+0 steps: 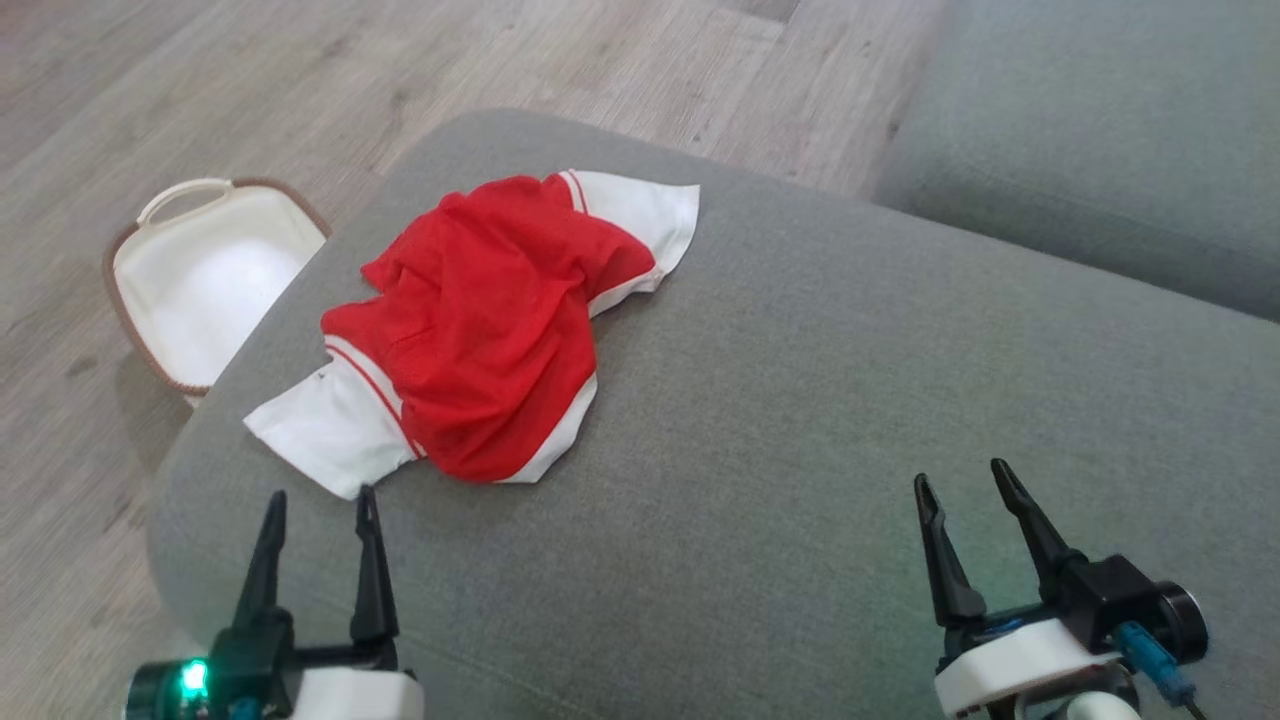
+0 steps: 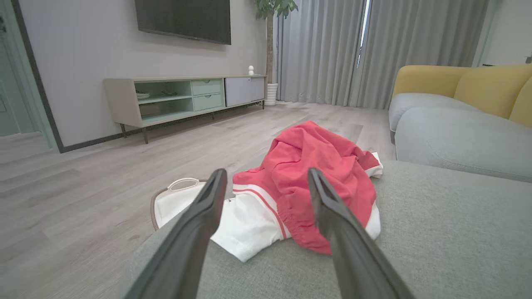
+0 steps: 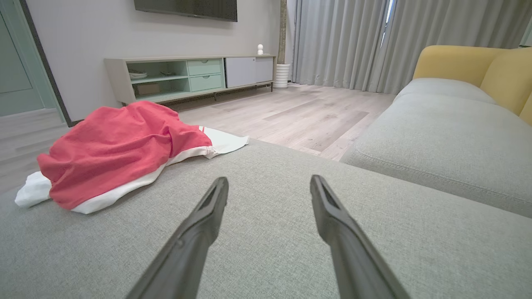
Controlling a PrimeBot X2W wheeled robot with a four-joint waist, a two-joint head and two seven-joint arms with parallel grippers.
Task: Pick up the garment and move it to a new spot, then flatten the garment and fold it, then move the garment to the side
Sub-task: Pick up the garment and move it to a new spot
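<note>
A red garment (image 1: 480,320) with white sleeves and trim lies crumpled on the grey cushion (image 1: 800,400), toward its left part. My left gripper (image 1: 320,500) stands open just short of the near white sleeve, nothing between its fingers. In the left wrist view the garment (image 2: 316,174) lies straight ahead, past the left gripper (image 2: 266,172). My right gripper (image 1: 960,478) is open at the lower right, well away from the cloth. From the right wrist view the garment (image 3: 116,149) lies off to the left of the open right gripper (image 3: 268,180).
A white basket (image 1: 200,270) with a brown rim stands on the wood floor left of the cushion. A second grey sofa seat (image 1: 1090,130) lies at the upper right. Across the room a low TV cabinet (image 2: 183,97) stands against the wall, with curtains (image 2: 374,50) beyond.
</note>
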